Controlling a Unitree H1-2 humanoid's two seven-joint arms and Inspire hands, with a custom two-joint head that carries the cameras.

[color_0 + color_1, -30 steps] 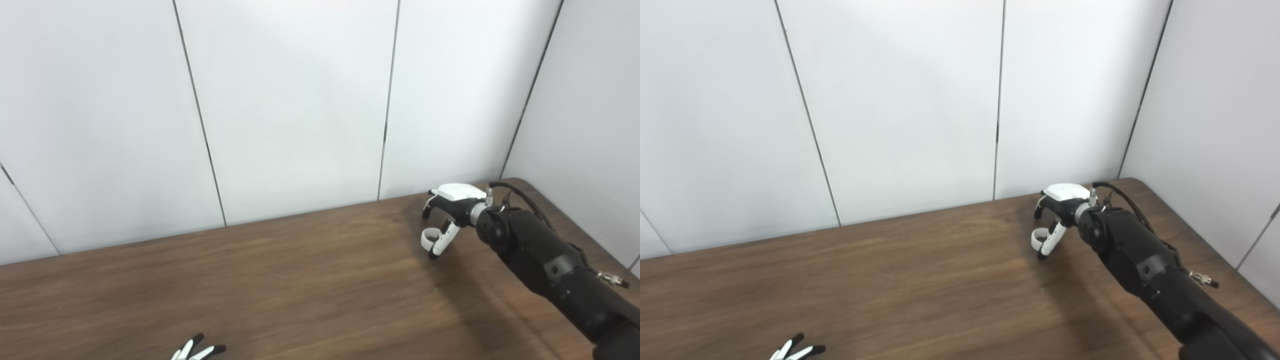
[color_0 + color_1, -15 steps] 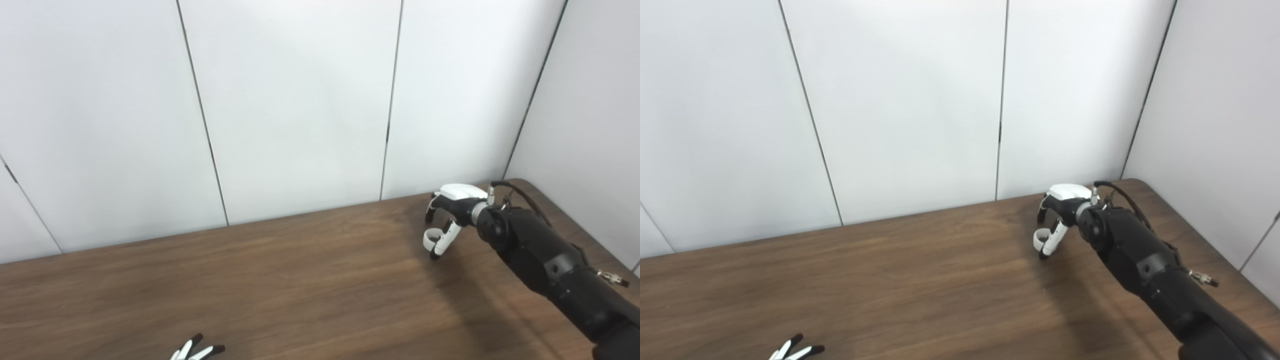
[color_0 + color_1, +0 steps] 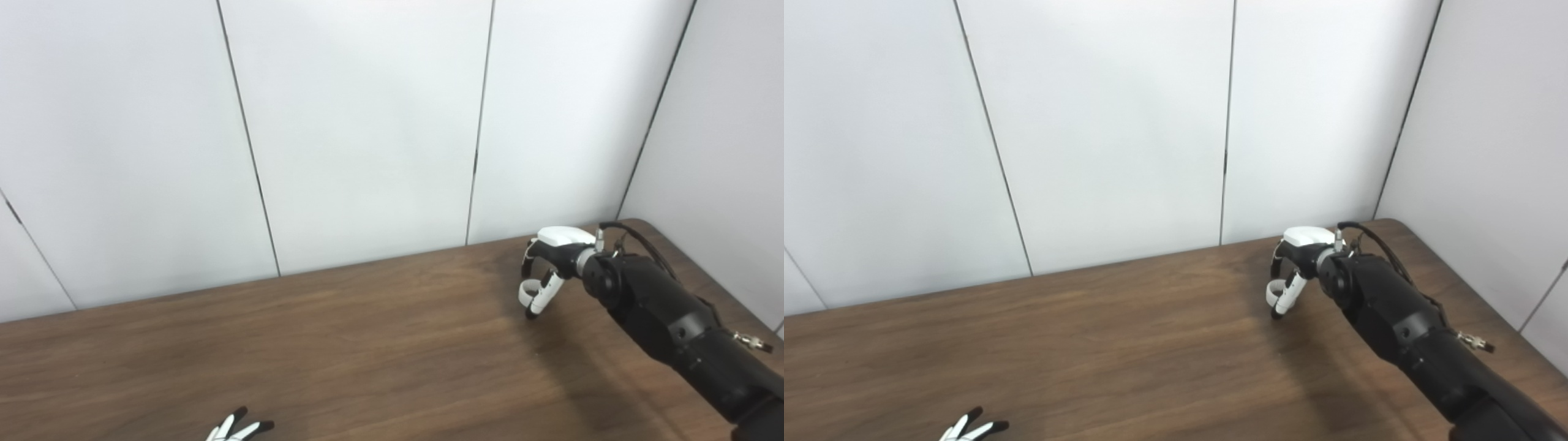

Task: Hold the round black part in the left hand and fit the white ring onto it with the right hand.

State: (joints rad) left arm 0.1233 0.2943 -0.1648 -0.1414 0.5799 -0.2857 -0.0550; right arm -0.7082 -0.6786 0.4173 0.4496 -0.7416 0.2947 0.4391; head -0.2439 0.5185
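Nearest, at the table's (image 3: 367, 343) front edge, only the fingertips of the left hand (image 3: 240, 429) show, spread apart; whether it holds anything cannot be told, and the black part is not in view. Toward the table's far right corner, the right hand (image 3: 547, 266) curls down, its thumb beside the ring (image 3: 528, 290) on the wood, the fingers not yet closed on it. The pinch is still to come, and the ring could slip out as the fingers close.
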